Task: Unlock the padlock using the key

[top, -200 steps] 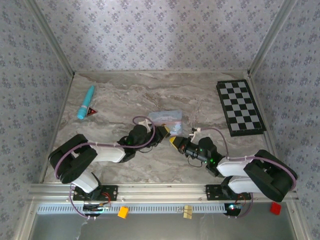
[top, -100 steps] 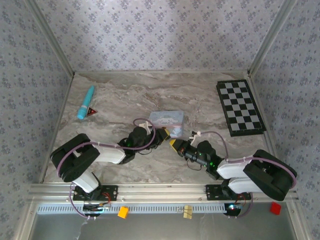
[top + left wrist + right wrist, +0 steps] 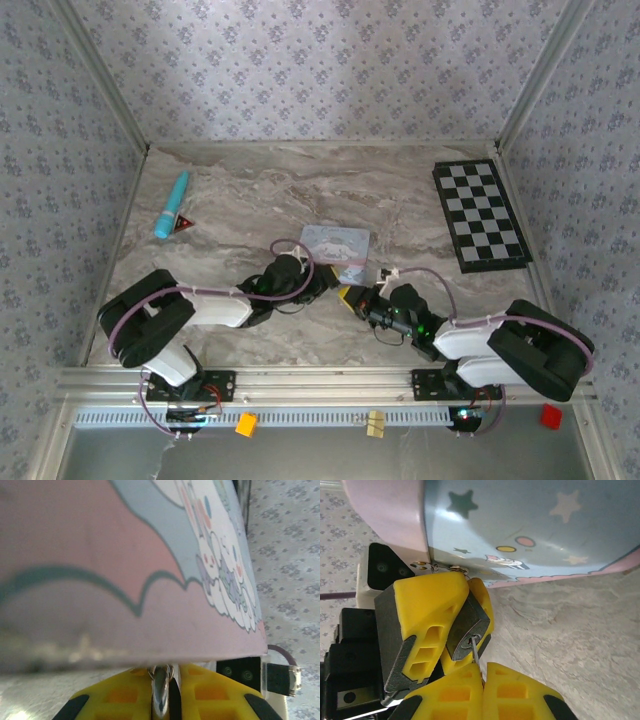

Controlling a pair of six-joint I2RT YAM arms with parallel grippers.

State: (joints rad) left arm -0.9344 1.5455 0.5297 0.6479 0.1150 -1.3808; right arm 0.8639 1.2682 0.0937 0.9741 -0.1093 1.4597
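The tin (image 3: 336,243) lies flatter than a second ago, lid up, and both arms have edged nearer. The left gripper (image 3: 322,283) clamps the padlock (image 3: 466,629) just beside the tin's edge. Its length runs toward the right gripper (image 3: 347,295), keyhole facing it, and those jaws pinch the key (image 3: 476,659), tip at the keyhole.

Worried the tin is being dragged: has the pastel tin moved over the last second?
Yes: the pastel tin has shifted slightly downward in the top view. Its near edge is now lower than the near edge of the checkerboard.
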